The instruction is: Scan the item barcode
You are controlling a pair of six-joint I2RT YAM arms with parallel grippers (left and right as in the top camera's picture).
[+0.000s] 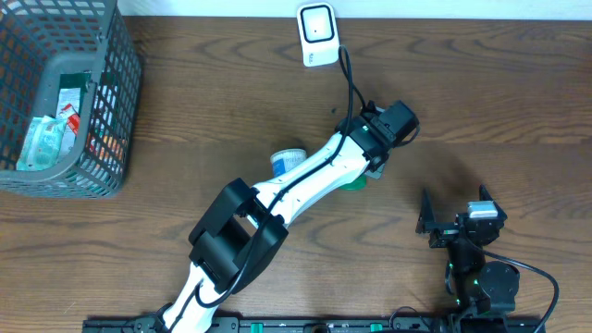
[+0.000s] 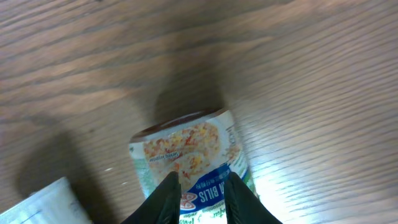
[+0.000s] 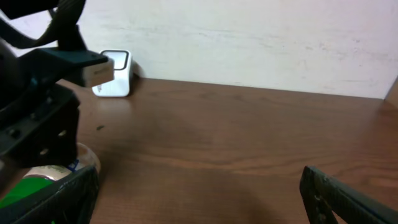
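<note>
One cup (image 2: 186, 146) is clamped in the narrow left gripper (image 2: 202, 182) near the scanner (image 1: 316, 34); barcode presentation is required next. Right gripper (image 3: 199, 193) is spread wide.

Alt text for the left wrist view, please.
A food tub with a food picture and a blue label band is pinched at its near end by the left gripper, whose two dark fingers rise from the bottom edge. Brown wooden table lies behind; a blurred white object sits bottom left.
</note>
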